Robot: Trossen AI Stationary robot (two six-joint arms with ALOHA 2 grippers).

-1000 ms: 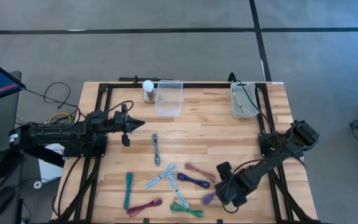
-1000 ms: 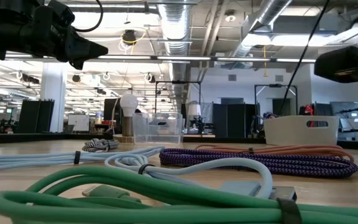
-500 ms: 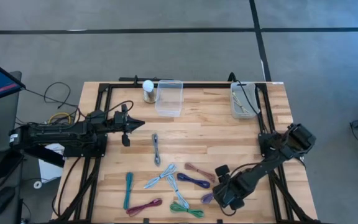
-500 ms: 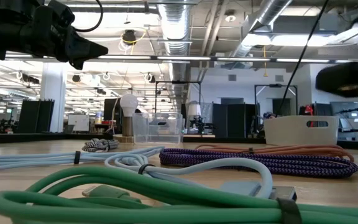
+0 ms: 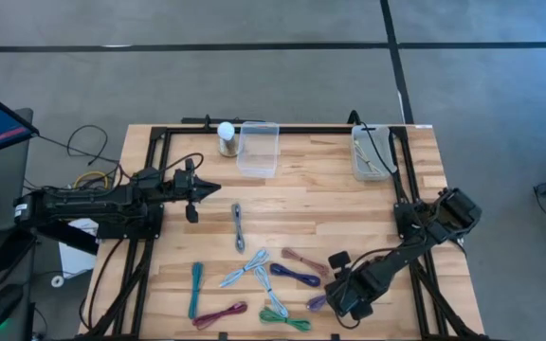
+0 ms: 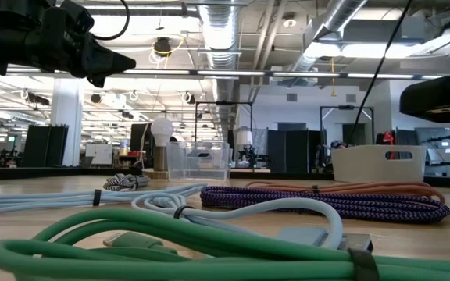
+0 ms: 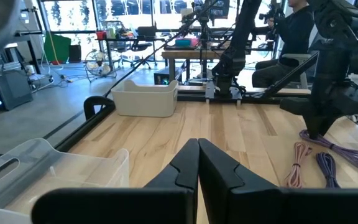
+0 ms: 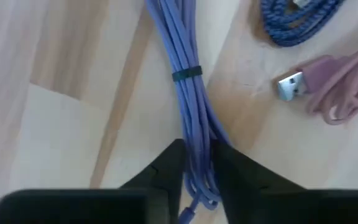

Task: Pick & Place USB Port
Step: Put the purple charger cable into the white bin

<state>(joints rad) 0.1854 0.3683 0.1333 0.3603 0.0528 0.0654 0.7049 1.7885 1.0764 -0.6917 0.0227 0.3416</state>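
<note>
Wooden tabletop [image 5: 330, 204] under an open-plan workshop, strewn near its front edge with bundled USB cables. Right gripper [image 8: 194, 165] down over the lilac cable bundle [image 8: 185, 93], fingers straddling the strands and closed in against them, apparently seizing it just past the dark tie for a balanced lift. Pink cable [image 8: 334, 87] with bare USB plug just beside, dark blue braided cable [image 8: 297, 18] near. Clear bin [image 5: 258, 149] and white tray [image 5: 369, 153] waiting at the far edge as likely drop spots. Left gripper [image 7: 197, 163] parked clear, fingers pressed together, empty.
</note>
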